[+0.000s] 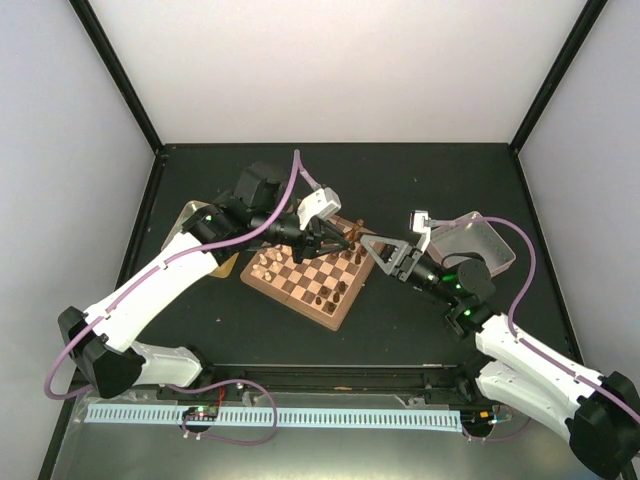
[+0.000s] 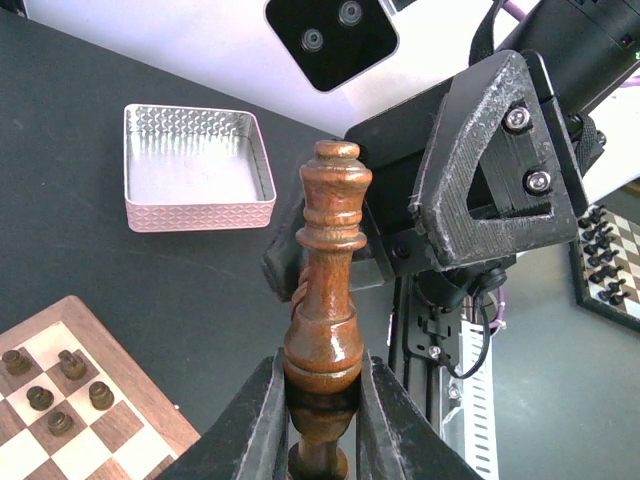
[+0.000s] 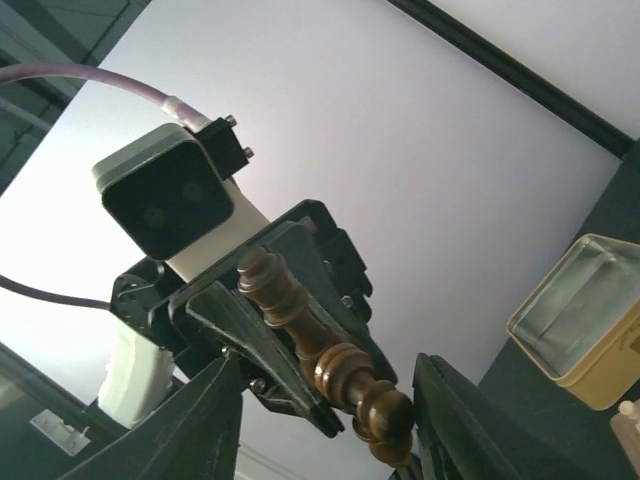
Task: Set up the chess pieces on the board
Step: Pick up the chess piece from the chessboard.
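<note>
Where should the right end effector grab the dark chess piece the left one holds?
The neck below the collar of the dark chess piece, approaching from its free crown end: the left end effector clamps the lower bulge, so only that upper length is bare.

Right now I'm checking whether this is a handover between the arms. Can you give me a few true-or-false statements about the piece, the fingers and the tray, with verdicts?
1. The left gripper is shut on a dark brown piece. True.
2. The right gripper is clamped on that same piece. False: its fingers stand apart on either side of it, with a gap showing on one side.
3. The pink tray holds several pieces. False: nothing shows inside it.
4. Dark pieces stand on the board. True.
</note>
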Tool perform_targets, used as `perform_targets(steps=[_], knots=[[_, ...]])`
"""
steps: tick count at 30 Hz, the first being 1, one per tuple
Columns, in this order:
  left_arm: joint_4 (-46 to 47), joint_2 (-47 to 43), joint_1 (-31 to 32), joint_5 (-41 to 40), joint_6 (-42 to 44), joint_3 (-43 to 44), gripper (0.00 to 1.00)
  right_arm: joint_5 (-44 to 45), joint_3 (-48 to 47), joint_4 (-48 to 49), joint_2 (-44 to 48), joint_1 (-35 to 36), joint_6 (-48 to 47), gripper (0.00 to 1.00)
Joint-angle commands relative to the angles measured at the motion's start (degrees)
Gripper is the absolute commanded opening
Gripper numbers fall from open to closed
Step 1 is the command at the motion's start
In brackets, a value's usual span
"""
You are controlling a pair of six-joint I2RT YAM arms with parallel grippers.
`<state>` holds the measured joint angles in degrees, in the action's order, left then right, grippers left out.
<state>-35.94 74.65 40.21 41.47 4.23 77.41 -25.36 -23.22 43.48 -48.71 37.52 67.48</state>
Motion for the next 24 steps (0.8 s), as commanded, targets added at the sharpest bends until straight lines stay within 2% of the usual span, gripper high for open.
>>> perform_targets(steps=[1,11,16,19,24], knots=[[2.52,-0.91,-0.11,2.05,-0.36,0.26,0.12,-1.69,-1.13,4.48,0.17,-0.13,-0.12,0.44],[3.14,-0.72,-0.15,2.42,-1.10,0.46,0.12,-0.76,-1.71,0.85,0.68,-0.10,-0.38,0.21],[3.34,-0.79,-0.08,1.93,-1.38,0.33,0.12,-0.02,-2.65,-2.72,0.87,-0.09,-1.57,0.05],[3.40,-0.91,-0.14,-5.77,-3.76,0.10,0.08,0.48,-4.40,-10.61,1.14,-0.08,-4.61,0.01],[-2.06,-1.75,-0.95,-26.39,-7.99,-1.57,0.07,3.16,-8.86,-33.47,0.68,-0.10,-15.96,0.01]])
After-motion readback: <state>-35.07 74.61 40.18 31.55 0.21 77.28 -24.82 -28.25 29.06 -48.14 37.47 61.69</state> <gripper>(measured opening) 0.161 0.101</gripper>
